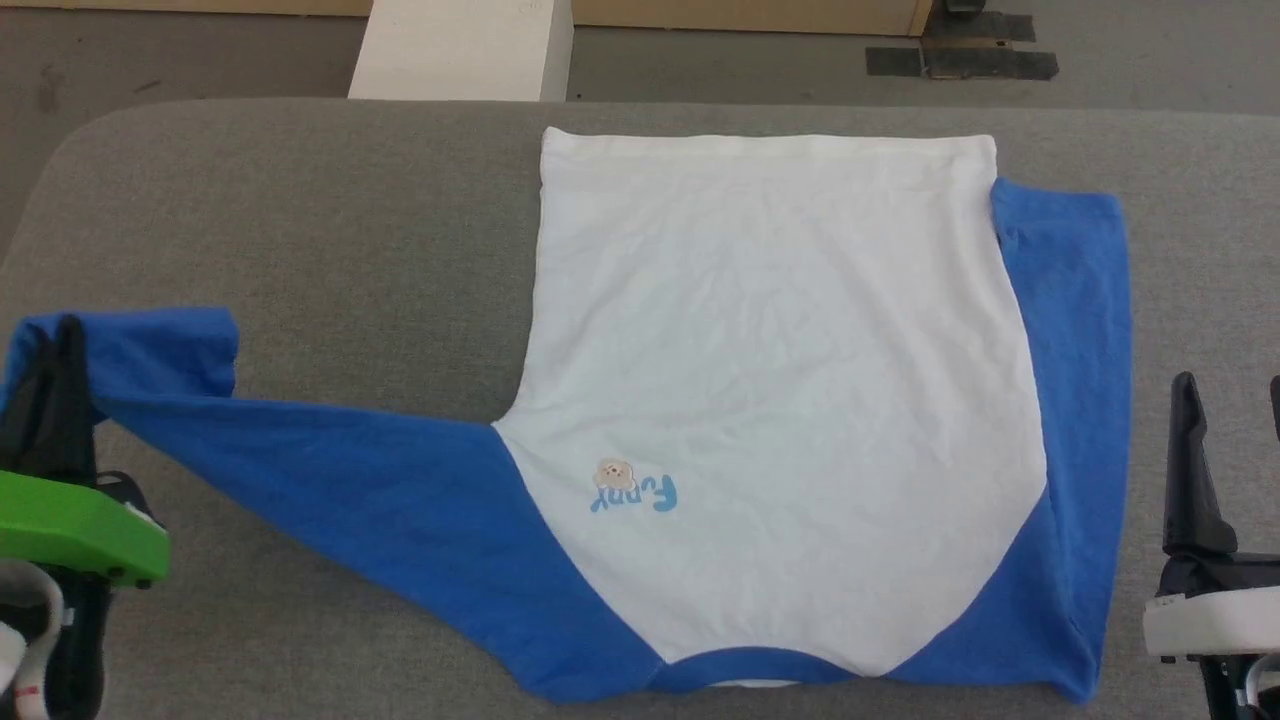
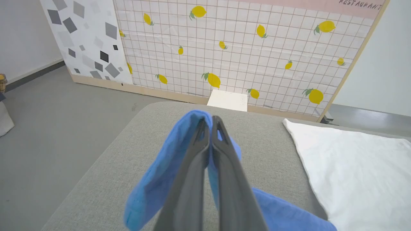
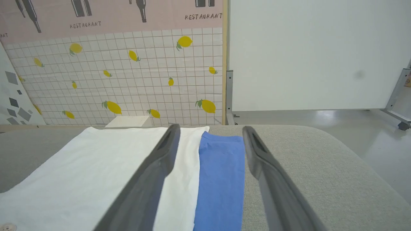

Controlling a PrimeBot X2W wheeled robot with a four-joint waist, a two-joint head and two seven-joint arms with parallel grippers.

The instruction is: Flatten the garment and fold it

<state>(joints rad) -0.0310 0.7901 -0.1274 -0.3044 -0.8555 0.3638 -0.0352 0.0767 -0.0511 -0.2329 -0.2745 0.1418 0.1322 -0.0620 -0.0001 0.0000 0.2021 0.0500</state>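
The garment (image 1: 780,380) lies flat on the grey table (image 1: 350,220), white body up, blue neckband at the near edge and a small patch and word on the chest (image 1: 635,487). Its left blue sleeve (image 1: 330,470) stretches out to the left. My left gripper (image 1: 45,340) is shut on that sleeve's cuff, and in the left wrist view the closed gripper (image 2: 208,120) pinches the blue cloth (image 2: 173,154) well above the table. The right blue sleeve (image 1: 1075,400) lies folded along the body's right side. Off that sleeve's outer edge, my right gripper (image 1: 1232,385) stands open, holding nothing. In its wrist view the gripper (image 3: 210,130) hovers over the sleeve (image 3: 221,173).
A white block (image 1: 465,50) stands on the floor just past the table's far edge. Behind it is a lemon-patterned wall panel (image 2: 240,48). The table's rounded left corner (image 1: 90,140) is near the held sleeve. Bare grey tabletop lies left of the white body and right of the folded sleeve.
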